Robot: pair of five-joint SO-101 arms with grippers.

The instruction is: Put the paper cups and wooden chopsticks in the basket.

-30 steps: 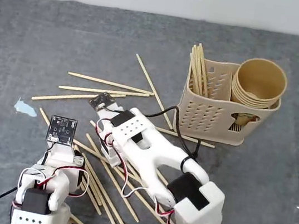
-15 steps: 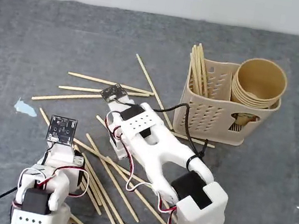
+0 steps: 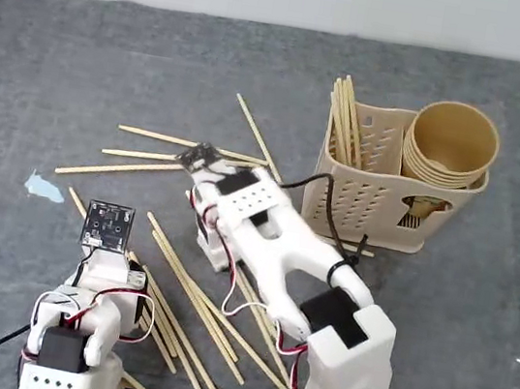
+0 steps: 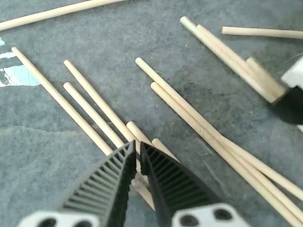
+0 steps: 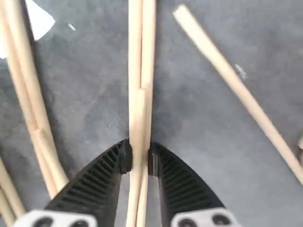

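Note:
In the right wrist view my right gripper (image 5: pixel 138 158) is shut on three wooden chopsticks (image 5: pixel 139 71) that run straight out between its jaws just above the grey mat. In the high view the right arm (image 3: pixel 256 218) stretches from the front toward the table's middle, left of the basket (image 3: pixel 366 205). The beige basket holds stacked paper cups (image 3: pixel 450 145) in its right compartment and several upright chopsticks (image 3: pixel 345 119) in its left one. My left gripper (image 4: pixel 138 150) is shut, holding nothing, over loose chopsticks (image 4: pixel 94 111). The left arm (image 3: pixel 101 259) stays at the front left.
Several loose chopsticks (image 3: pixel 189 144) lie left of the basket, and a further bundle (image 3: pixel 195 302) slants between the two arms. A scrap of blue tape (image 3: pixel 43 187) sticks to the mat at the left. Open mat lies at the back and the right.
The right arm has stayed in about the same place and closed its gripper. The slanting chopsticks between the arms have shifted. The left arm has kept still.

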